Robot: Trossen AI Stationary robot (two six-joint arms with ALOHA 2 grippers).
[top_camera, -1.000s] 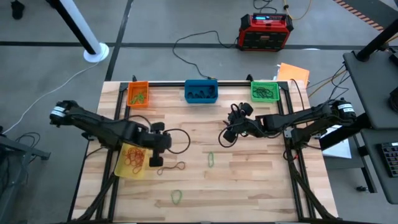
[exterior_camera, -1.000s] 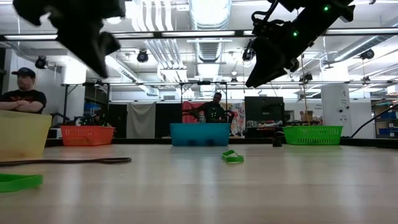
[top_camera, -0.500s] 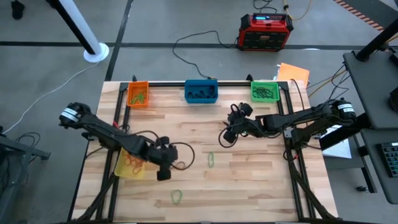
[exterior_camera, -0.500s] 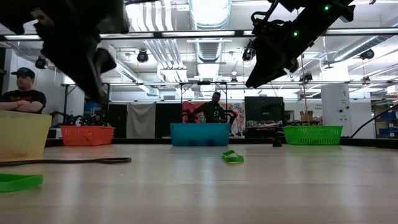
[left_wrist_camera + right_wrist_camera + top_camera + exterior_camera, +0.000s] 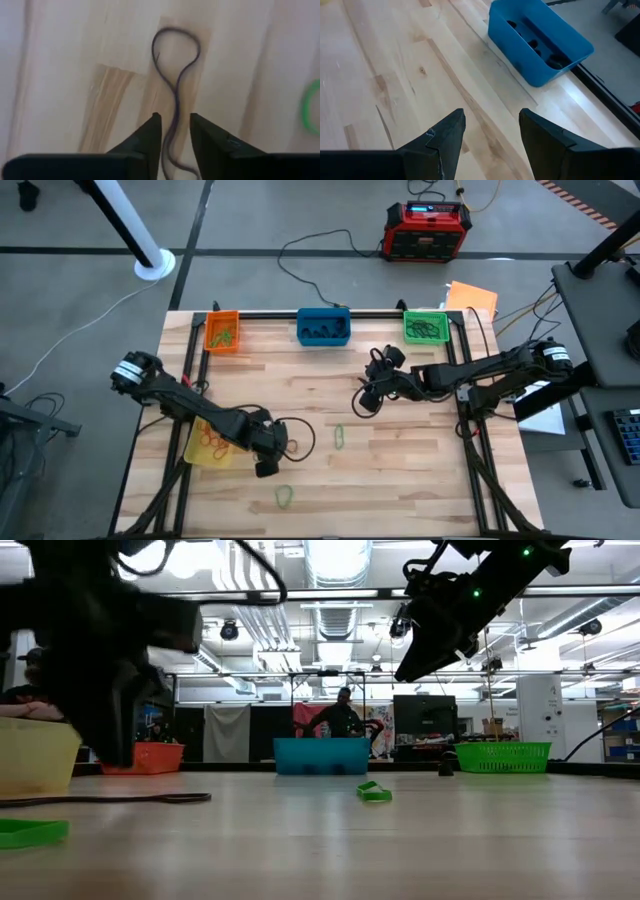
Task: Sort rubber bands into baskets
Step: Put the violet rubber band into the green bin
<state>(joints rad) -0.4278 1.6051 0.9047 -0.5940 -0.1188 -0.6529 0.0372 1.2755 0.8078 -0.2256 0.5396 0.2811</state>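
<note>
You've got four baskets: the yellow basket (image 5: 210, 442) sits at the left edge under your left arm, with tan and red-brown bands inside. Three more line the far edge: orange basket (image 5: 222, 331), blue basket (image 5: 323, 326), green basket (image 5: 425, 326).

I count three loose bands on the table (image 5: 400, 470): a dark rubber band (image 5: 175, 75) twisted into a figure eight, a green rubber band (image 5: 340, 436) mid-table, and a second green band (image 5: 284, 497) near the front edge.

Your left gripper (image 5: 175, 129) is low over the dark band, its fingers slightly parted astride the strand, not pinching it.

Your right gripper (image 5: 492, 131) hangs partly open, holding nothing, above bare wood near the blue basket.
</note>
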